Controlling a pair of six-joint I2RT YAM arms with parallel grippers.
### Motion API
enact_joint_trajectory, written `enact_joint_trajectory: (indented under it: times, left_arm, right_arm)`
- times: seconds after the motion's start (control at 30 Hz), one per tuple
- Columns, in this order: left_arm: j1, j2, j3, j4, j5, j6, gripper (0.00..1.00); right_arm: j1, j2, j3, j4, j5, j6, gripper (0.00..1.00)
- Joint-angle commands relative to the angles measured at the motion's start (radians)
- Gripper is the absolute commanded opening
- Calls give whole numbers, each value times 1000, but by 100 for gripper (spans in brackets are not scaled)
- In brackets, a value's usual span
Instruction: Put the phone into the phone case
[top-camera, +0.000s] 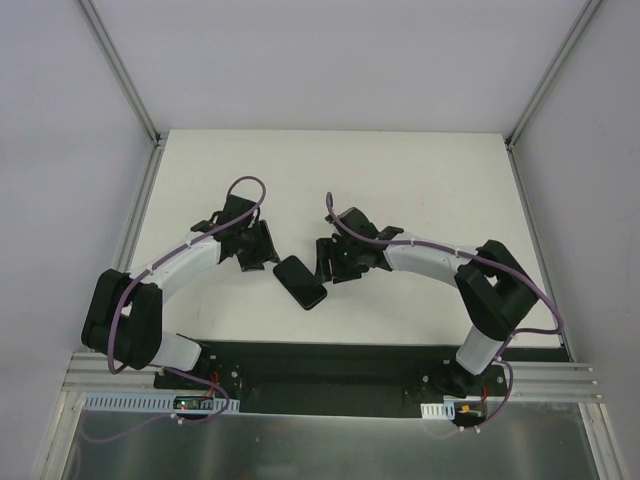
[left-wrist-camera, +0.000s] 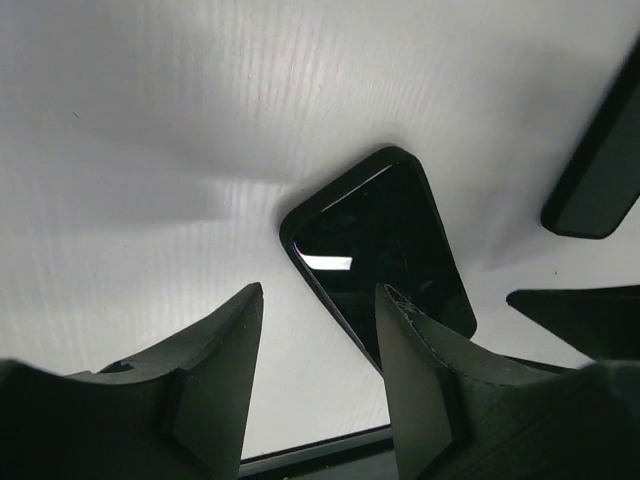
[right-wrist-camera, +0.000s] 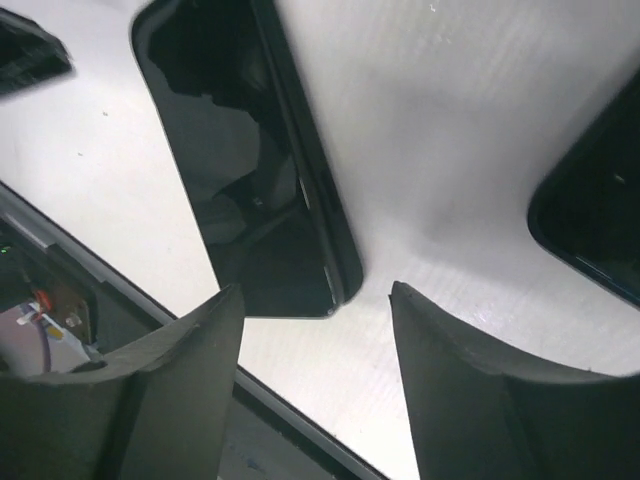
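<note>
One black slab lies flat on the white table between my grippers. It is the phone (top-camera: 301, 282), glossy screen up, with the thin black rim of the phone case (left-wrist-camera: 386, 153) around it. The phone (left-wrist-camera: 385, 250) lies just beyond my left gripper (left-wrist-camera: 320, 295), whose right fingertip overlaps its near end. In the right wrist view the phone (right-wrist-camera: 235, 170) lies up and to the left of my right gripper (right-wrist-camera: 315, 290), with the case edge (right-wrist-camera: 342, 250) along its side. A thin light line shows at that corner; I cannot tell whether the phone is fully seated. Both grippers (top-camera: 268, 255) (top-camera: 326, 264) are open and empty.
The table's dark front edge (right-wrist-camera: 290, 410) runs close below the phone. Each wrist view shows a dark rounded shape at its right side (left-wrist-camera: 600, 170) (right-wrist-camera: 595, 215), apparently another black slab on the table by my right gripper. The white table (top-camera: 400, 180) lies inside grey walls with metal rails.
</note>
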Motion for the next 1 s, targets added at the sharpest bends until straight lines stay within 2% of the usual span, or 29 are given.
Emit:
enact_joint_trajectory:
  times: [0.0, 0.03, 0.13, 0.43, 0.7, 0.77, 0.97]
  left_arm:
    - [2, -22, -60, 50, 96, -41, 47]
    - [2, -19, -68, 58, 105, -47, 46]
    - [2, -4, -94, 99, 132, -57, 44]
    - [2, 79, -129, 178, 171, -70, 40]
    - [2, 107, -151, 208, 208, -69, 28]
    - [2, 116, -151, 221, 224, -69, 24]
    - [2, 111, -167, 241, 272, -75, 19]
  right_arm:
    - [-21, 36, 38, 135, -122, -33, 68]
    - [-22, 48, 43, 146, -140, -38, 73]
    - [-27, 80, 54, 192, -174, -56, 77]
    - [-25, 172, 89, 227, -207, -67, 79]
    - [-21, 177, 89, 221, -230, -25, 79]
    - [-28, 181, 89, 229, -282, 14, 79]
    - [-68, 189, 55, 449, -446, 195, 80]
